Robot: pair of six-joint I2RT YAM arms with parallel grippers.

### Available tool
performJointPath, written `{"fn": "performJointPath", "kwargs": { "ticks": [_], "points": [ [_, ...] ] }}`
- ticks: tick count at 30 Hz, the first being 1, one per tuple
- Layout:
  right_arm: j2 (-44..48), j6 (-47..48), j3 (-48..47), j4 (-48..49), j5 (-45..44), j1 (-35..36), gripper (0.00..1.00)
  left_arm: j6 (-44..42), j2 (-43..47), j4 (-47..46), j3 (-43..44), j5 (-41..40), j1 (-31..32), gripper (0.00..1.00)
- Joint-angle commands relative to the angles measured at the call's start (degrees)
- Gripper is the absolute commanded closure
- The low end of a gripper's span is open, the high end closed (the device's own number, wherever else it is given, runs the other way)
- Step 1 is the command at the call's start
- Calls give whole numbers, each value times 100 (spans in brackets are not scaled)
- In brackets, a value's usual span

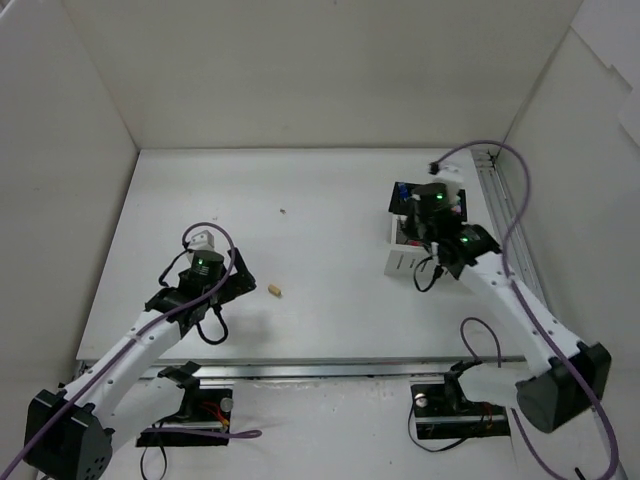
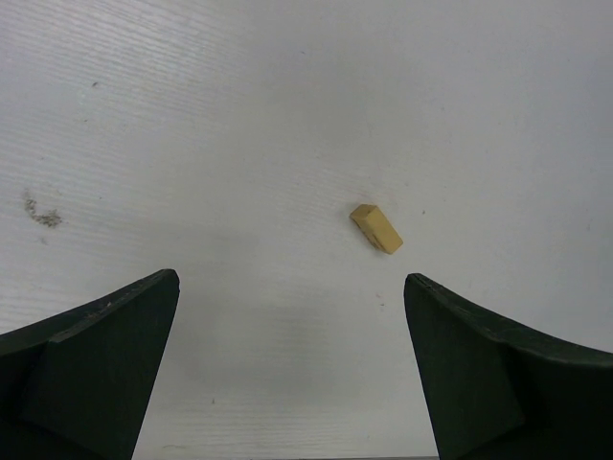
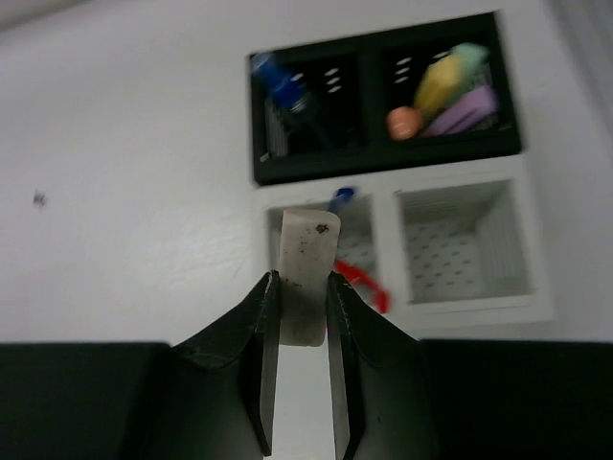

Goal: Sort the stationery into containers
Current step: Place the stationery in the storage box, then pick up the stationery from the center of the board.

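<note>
Right end effector (image 3: 302,285) tight around eraser (image 3: 308,240)

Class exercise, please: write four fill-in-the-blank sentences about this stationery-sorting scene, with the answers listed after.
The right claw is ____ on a pale eraser.
The left claw is ____, a beige eraser lying on the table ahead.
The coloured markers stand in the ____ box.
The white box has a right compartment that is ____.
Answers: shut, open, black, empty.
</note>
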State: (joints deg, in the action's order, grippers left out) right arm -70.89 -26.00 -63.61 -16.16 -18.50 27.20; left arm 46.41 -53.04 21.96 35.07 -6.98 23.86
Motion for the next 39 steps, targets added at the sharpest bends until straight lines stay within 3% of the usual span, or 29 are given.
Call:
{"fn": "performJointPath", "kwargs": {
  "ticks": [1,6,9,14,18,20,22,24,26,36,39],
  "points": [
    [392,235,218,-71,-444,-784,100,-369,-293,-692,413,565,-83,0],
    [244,209,271,-62,100,-1979,100,-414,-987,-877,623,1005,-136,0],
    [-2,183,218,-71,363,-2306,98,-396,-1217,-1070,676,1146,-136,0],
    [-267,192,174,-62,628,-2421,93,-388,-1666,-1203,835,1305,-136,0],
    [-259,183,235,-62,734,-2421,83,-326,-1842,-1211,888,1340,-136,0],
    [-180,165,262,-62,717,-2412,68,-343,-1947,-1263,879,1375,-136,0],
    [-109,139,306,-62,638,-2421,44,-352,-2026,-1281,905,1454,-136,0],
    [5,130,288,-62,567,-2412,33,-326,-2062,-1273,940,1489,-136,0],
    [171,156,288,-71,602,-2412,4,-326,-2105,-1290,967,1446,-65,0],
    [1033,253,578,-54,392,-2421,2,-19,-2746,-1062,1353,1094,295,1],
    [1122,253,614,-62,277,-2413,2,174,-2852,-878,1380,1094,356,7]
  ]
}}
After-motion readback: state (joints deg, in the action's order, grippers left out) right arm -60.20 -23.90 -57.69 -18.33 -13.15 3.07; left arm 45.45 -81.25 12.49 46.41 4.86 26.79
